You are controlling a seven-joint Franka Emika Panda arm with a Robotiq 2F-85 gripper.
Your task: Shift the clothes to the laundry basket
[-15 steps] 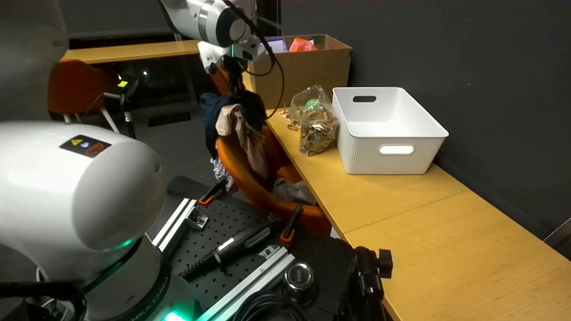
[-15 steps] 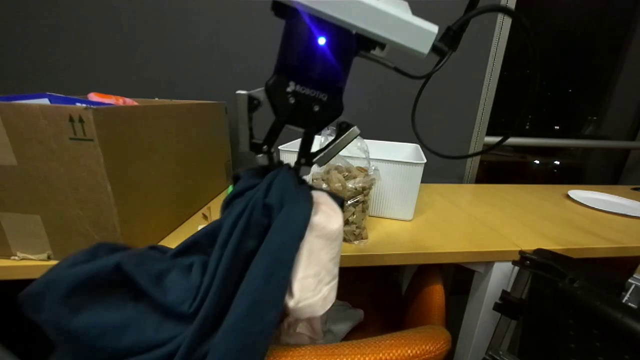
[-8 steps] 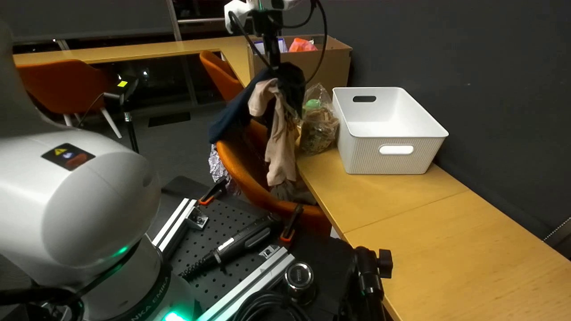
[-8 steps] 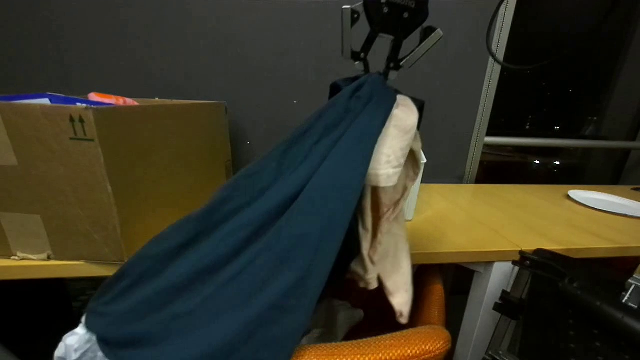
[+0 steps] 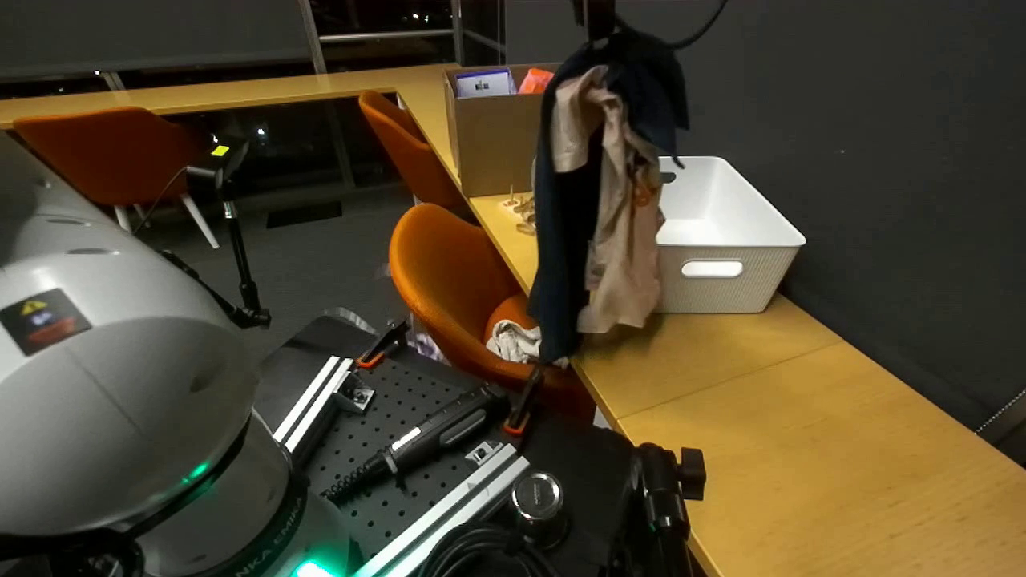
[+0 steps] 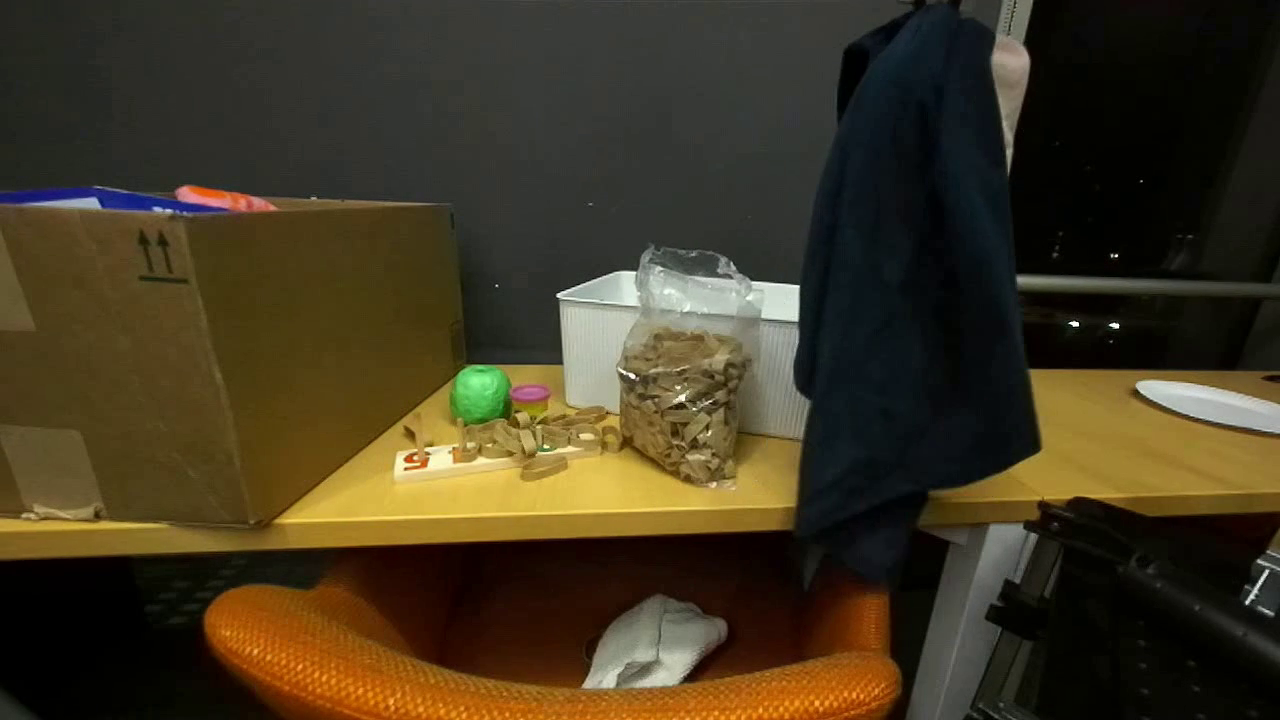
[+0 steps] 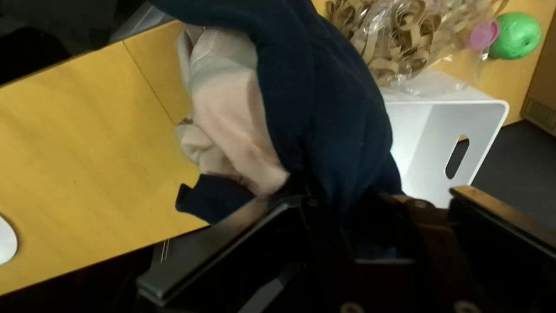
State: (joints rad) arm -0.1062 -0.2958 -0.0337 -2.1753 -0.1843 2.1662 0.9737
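Note:
My gripper (image 7: 343,193) is shut on the top of the clothes, a limp bundle of navy fabric (image 7: 330,100) and a tan piece (image 7: 230,100). In an exterior view the navy part (image 5: 561,240) and tan part (image 5: 621,272) hang straight down, covering the near-left side of the white laundry basket (image 5: 721,280). In an exterior view the navy cloth (image 6: 910,280) hangs over the basket's (image 6: 590,345) right end, with its hem below the table edge. In the wrist view the basket (image 7: 434,130) lies to the right of the clothes. The fingertips are buried in fabric.
A bag of brown bands (image 6: 690,400) stands against the basket. A green ball (image 6: 480,394), pink-lidded tub (image 6: 530,398) and cardboard box (image 6: 330,350) are left of it. An orange chair (image 6: 560,695) holds a pale cloth (image 6: 655,645). A white plate (image 6: 1215,405) lies at right.
My gripper has risen and moved right in both exterior views with the clothes. The navy cloth, earlier trailing over the chair, now hangs free. The bag, ball and chair seat are uncovered in an exterior view.

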